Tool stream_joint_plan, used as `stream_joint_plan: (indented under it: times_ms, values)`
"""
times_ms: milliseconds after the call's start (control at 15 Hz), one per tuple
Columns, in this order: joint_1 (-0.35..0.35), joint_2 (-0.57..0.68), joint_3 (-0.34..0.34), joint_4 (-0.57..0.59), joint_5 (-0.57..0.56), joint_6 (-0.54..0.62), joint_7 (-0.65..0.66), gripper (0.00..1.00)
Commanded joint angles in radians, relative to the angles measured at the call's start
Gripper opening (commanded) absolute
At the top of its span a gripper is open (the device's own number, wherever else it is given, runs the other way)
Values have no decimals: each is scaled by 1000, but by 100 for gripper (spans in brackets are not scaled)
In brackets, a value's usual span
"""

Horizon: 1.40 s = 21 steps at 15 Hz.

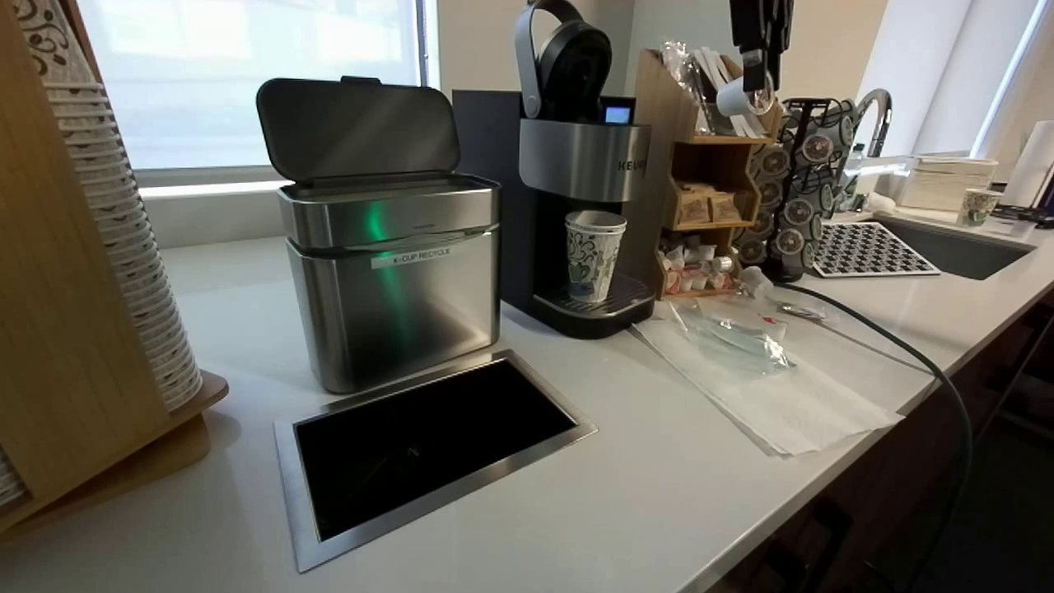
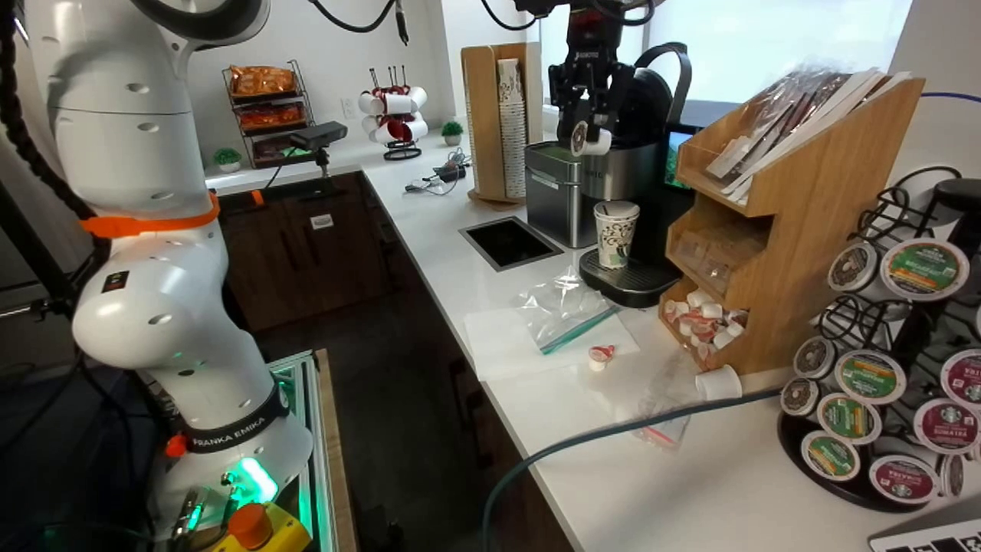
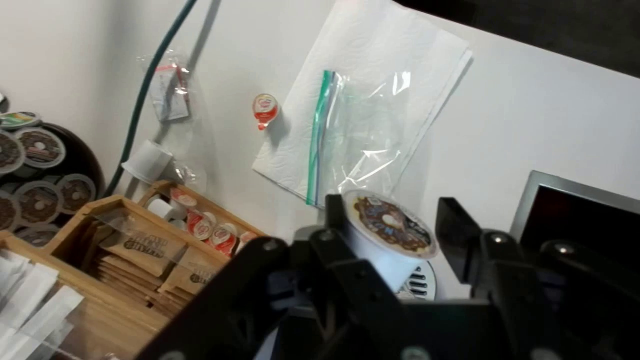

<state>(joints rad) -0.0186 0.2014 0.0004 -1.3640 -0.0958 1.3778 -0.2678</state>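
The hand [image 3: 394,220] is pinching a coffee pod [image 3: 390,232] from both sides, and the pod is hanging tilted in the air near the front of the coffee maker [image 1: 572,156], well above its drip tray [image 1: 605,319], with a doughnut picture showing on its lid. The coffee maker's top is standing open with its handle [image 1: 527,70] raised, and a patterned paper cup [image 1: 594,263] is standing upright on the tray. Just beside the coffee maker, a metal bin [image 1: 395,305] is standing on the counter [image 1: 659,494] with its lid up, and a framed opening [image 1: 296,486] in the counter is gaping near the coffee maker's base. On the opposite side of the coffee maker, a wooden rack [image 2: 816,230] is holding white sticks [image 3: 35,295], brown packets [image 3: 140,250] and creamer cups [image 3: 200,226], while a pod stand [image 2: 797,477] is standing farther from the coffee maker, past the rack. In front of the coffee maker, a clear zip bag [image 3: 370,135] is lying across a paper towel [image 3: 380,35], and a single creamer [image 3: 265,107] is sitting at the towel's edge. A white robot arm [image 2: 146,284] is standing well apart from the coffee maker, across a strip of dark floor [image 2: 383,360].
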Motion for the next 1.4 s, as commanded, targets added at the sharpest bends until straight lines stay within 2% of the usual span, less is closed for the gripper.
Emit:
stream_joint_plan:
  times_ms: [0,533,1200,1267,1333]
  values:
    - [32,-6,15,8,-169,-6,-84,25]
    - [90,-12,86,1,-366,12,-356,25]
    - [161,102,133,141,-508,20,-782,25]
    - [142,48,131,83,-458,13,-706,50]
    - [150,63,133,96,-474,16,-730,50]
